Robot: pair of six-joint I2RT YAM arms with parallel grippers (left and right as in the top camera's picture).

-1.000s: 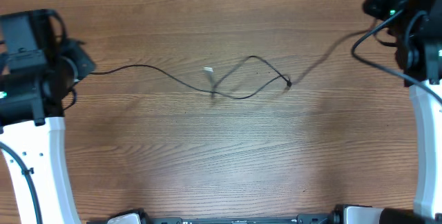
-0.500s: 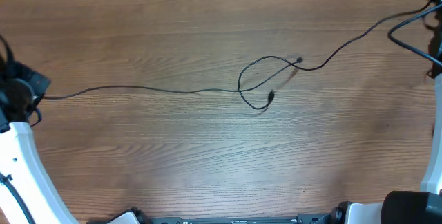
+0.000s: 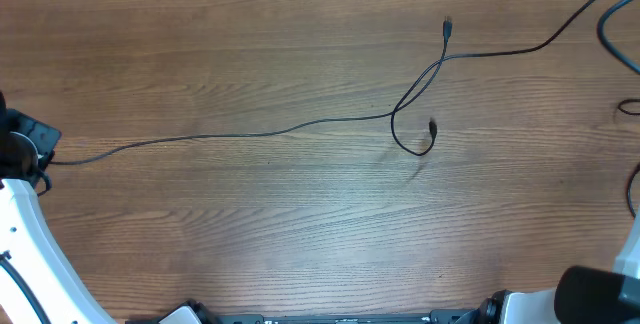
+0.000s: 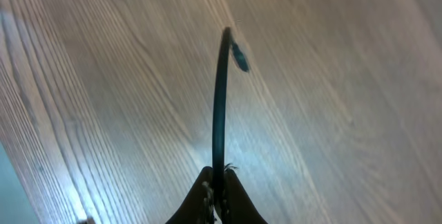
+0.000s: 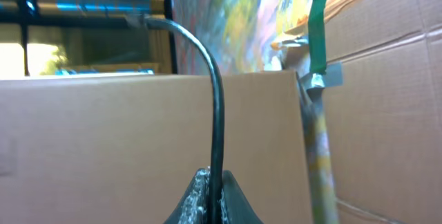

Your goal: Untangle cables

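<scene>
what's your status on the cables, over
Left gripper, right gripper: each shut on the cables. Cables stretched across the table, crossed in one loop right of centre. Nothing else in the way.

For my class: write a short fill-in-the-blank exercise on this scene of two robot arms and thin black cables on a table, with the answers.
1. The left pincer is ___ on a thin black cable.
2. Behind the right pincer and its own thin black cord, the brown boxes are made of ___.
3. From overhead, ___ free plug ends show above the brown wooden table.

Missing words: shut; cardboard; two.
</scene>
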